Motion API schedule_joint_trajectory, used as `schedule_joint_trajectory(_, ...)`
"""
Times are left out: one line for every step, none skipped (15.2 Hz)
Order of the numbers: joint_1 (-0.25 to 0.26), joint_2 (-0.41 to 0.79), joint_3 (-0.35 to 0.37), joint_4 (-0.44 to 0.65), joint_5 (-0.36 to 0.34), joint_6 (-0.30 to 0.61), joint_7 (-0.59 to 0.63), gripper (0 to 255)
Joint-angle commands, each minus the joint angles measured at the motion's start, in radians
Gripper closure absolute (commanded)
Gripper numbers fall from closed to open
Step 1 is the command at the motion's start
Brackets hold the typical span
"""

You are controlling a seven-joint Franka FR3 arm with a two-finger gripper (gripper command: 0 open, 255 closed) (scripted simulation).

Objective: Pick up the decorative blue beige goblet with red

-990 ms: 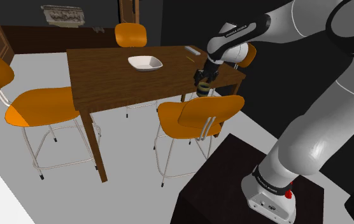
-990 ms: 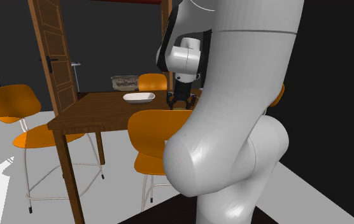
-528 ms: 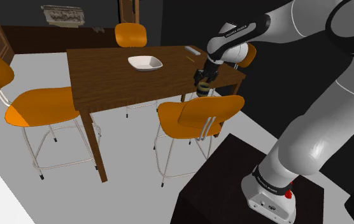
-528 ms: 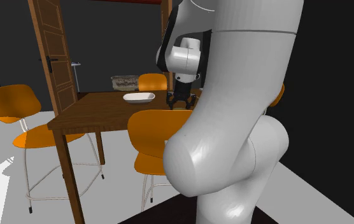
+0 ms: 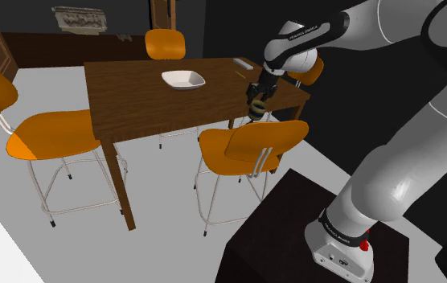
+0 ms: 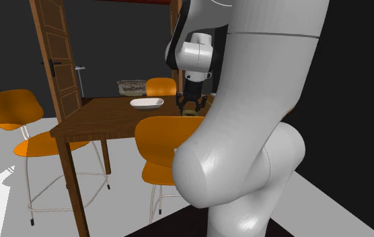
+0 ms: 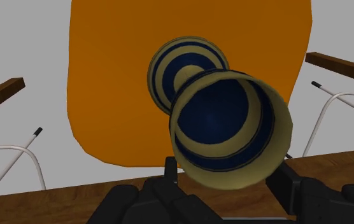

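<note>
Dark wooden table point(image 5: 133, 88), pincer point(image 7: 226, 177) clamped on striped blue-beige goblet point(image 7: 230, 130) — fingers point(image 7: 283, 181) half hidden by its bowl, orange chair point(image 7: 106, 95) beneath

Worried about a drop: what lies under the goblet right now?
Below the goblet, clasped in the gripper, lies an orange chair, with grey floor around it. The goblet covers the chair's middle.

Beige goblet point(image 7: 230, 121) with dark-blue rings, orange chair point(image 7: 106, 95), brown table point(image 5: 133, 88), white bowl point(image 5: 183, 79)
</note>
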Motion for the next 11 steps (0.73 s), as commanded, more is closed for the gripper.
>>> schedule_joint_trajectory(-0.002, -0.013, 0.002, 0.019, -0.010, -0.030, 0.009, 255)
schedule_joint_trajectory(-0.002, -0.020, 0.003, 0.026, -0.015, -0.044, 0.014, 255)
schedule_joint_trajectory(-0.003, -0.026, 0.004, 0.034, -0.019, -0.057, 0.018, 255)
schedule_joint_trajectory(-0.004, -0.032, 0.005, 0.042, -0.023, -0.070, 0.022, 255)
schedule_joint_trajectory(-0.004, -0.037, 0.006, 0.050, -0.027, -0.084, 0.026, 255)
schedule_joint_trajectory(-0.005, -0.043, 0.007, 0.059, -0.031, -0.097, 0.030, 255)
schedule_joint_trajectory(-0.005, -0.048, 0.008, 0.068, -0.034, -0.111, 0.033, 255)
schedule_joint_trajectory(-0.006, -0.053, 0.009, 0.076, -0.037, -0.124, 0.037, 255)
schedule_joint_trajectory(-0.006, -0.058, 0.010, 0.086, -0.040, -0.137, 0.040, 255)
schedule_joint_trajectory(-0.006, -0.059, 0.010, 0.087, -0.041, -0.139, 0.041, 255)
schedule_joint_trajectory(-0.006, -0.059, 0.010, 0.087, -0.041, -0.139, 0.041, 255)
